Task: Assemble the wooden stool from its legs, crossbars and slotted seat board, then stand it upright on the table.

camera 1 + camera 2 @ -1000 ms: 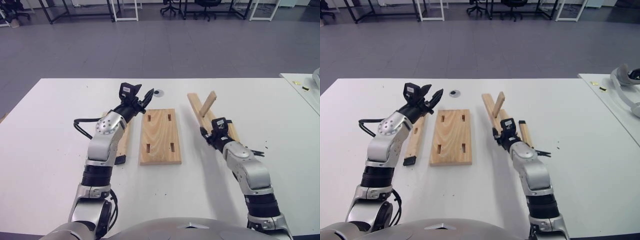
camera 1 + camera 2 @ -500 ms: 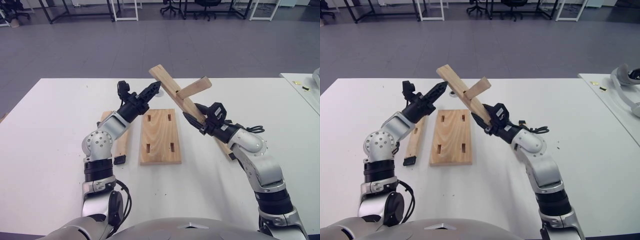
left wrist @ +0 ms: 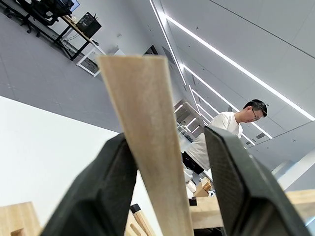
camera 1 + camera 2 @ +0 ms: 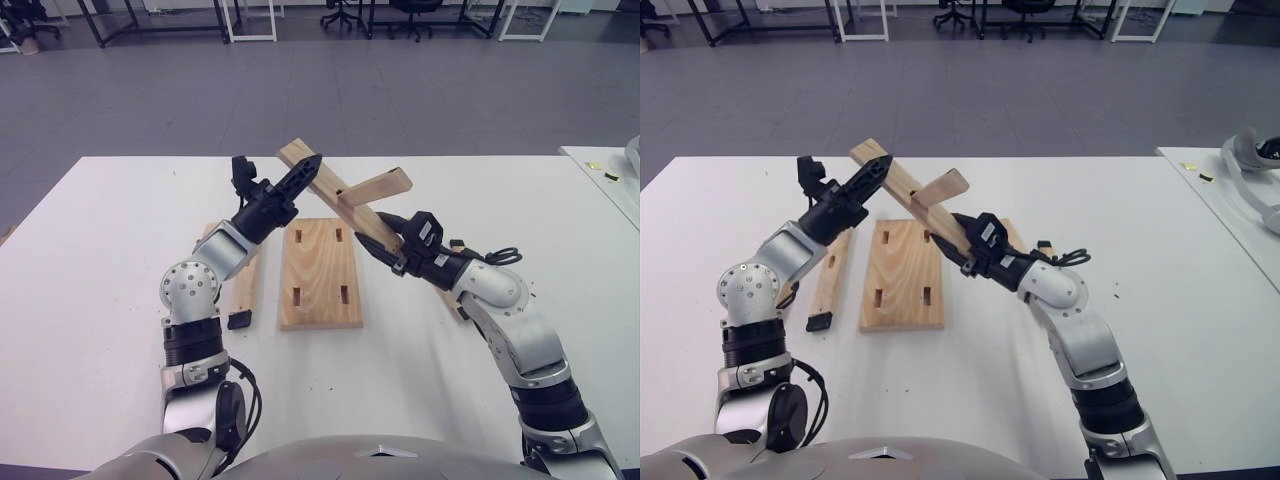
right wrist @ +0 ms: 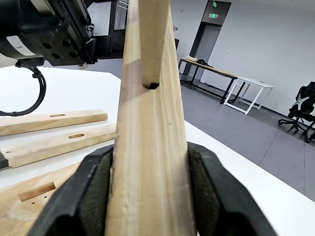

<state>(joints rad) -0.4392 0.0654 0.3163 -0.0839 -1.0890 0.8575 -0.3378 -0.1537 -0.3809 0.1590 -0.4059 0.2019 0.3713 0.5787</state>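
Observation:
My right gripper (image 4: 380, 246) is shut on a wooden leg (image 4: 332, 192) and holds it slanted in the air over the slotted seat board (image 4: 320, 275). A short crossbar (image 4: 381, 185) sticks out of a slot in that leg. My left gripper (image 4: 304, 171) is open, its fingers on either side of the leg's raised upper end. In the left wrist view one finger (image 3: 106, 187) touches the leg (image 3: 152, 147) and the other stands slightly apart. In the right wrist view the pads (image 5: 93, 191) press both sides of the leg (image 5: 147, 123).
Two more legs (image 4: 241, 282) lie on the table left of the seat board, under my left arm. Another wooden piece (image 4: 1010, 236) lies right of the board, partly hidden by my right arm. A second table (image 4: 608, 178) stands at the far right.
My right gripper lifted the leg with its crossbar off the table and swung it left over the board. My left gripper rose and now straddles the leg's upper end.

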